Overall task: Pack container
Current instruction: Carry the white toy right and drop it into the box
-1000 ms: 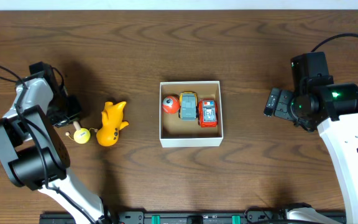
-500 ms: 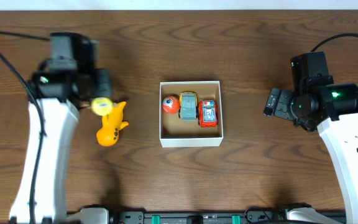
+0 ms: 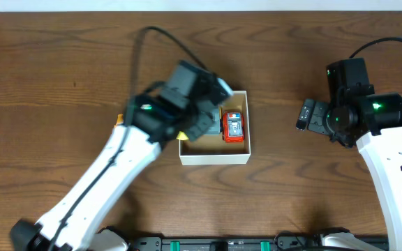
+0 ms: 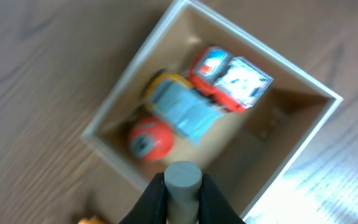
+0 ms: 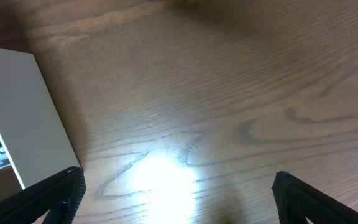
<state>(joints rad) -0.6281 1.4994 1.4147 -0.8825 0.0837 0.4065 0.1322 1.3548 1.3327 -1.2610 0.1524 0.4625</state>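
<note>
**Left gripper** (image 4: 183, 194): has swung from the tabletop's left side to just over the container's left wall. Its fingers are clamped on the grey peg (image 4: 183, 176) of a small toy.

**Container** (image 3: 215, 159): at the tabletop's centre, unmoved. It holds an orange ball (image 4: 146, 138), a blue-grey car (image 4: 182, 111) and a red car (image 3: 234, 127) along its far side. The near side is bare cardboard.

**Right gripper** (image 3: 307, 115): near the right edge, unchanged, with its jaws wide apart and empty.

**Status:** the carry looks almost complete. A release over the bare side likely follows.

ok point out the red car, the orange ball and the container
red car (image 3: 234, 127), overhead view, on its roof
orange ball (image 4: 148, 138), left wrist view, on its middle
container (image 3: 215, 159), overhead view, on its white near wall
</note>
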